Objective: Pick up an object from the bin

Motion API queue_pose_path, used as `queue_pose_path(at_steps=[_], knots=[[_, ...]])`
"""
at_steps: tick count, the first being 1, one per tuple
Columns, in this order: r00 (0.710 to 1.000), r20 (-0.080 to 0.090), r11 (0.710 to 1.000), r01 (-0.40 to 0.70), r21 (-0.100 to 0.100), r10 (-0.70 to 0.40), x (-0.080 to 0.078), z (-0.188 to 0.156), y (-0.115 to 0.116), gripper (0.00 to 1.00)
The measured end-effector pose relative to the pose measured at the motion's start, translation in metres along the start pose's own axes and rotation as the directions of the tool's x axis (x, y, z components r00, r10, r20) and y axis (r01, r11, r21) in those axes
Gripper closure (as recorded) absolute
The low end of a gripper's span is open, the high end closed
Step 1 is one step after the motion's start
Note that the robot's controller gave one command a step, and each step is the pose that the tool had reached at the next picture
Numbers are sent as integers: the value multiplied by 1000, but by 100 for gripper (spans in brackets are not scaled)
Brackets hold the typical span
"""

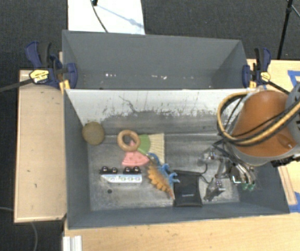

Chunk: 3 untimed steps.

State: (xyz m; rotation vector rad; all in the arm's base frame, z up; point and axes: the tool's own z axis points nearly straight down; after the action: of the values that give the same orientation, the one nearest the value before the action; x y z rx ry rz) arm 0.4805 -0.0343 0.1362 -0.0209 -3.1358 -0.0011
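gripper [215, 184] inside grey metal bin [155, 61], at four o'clock of its floor.
flat black rectangular pad [187, 190] lies just beside it at nine o'clock; whether its grip is released or clenched cannot be told.

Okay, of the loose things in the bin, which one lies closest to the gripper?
The flat black block, just left of the gripper; the brown ball and wooden ring lie much farther left.
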Motion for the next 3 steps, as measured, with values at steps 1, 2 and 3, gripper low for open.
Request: queue_pose_path(at_steps=[1,2,3], knots=[[1000,8,1000,1,1,-1,-2,-3,0,0],[994,15,995,-104,-1,104,-4,63,12,100],[995,15,995,-103,-1,103,-4,63,12,100]])
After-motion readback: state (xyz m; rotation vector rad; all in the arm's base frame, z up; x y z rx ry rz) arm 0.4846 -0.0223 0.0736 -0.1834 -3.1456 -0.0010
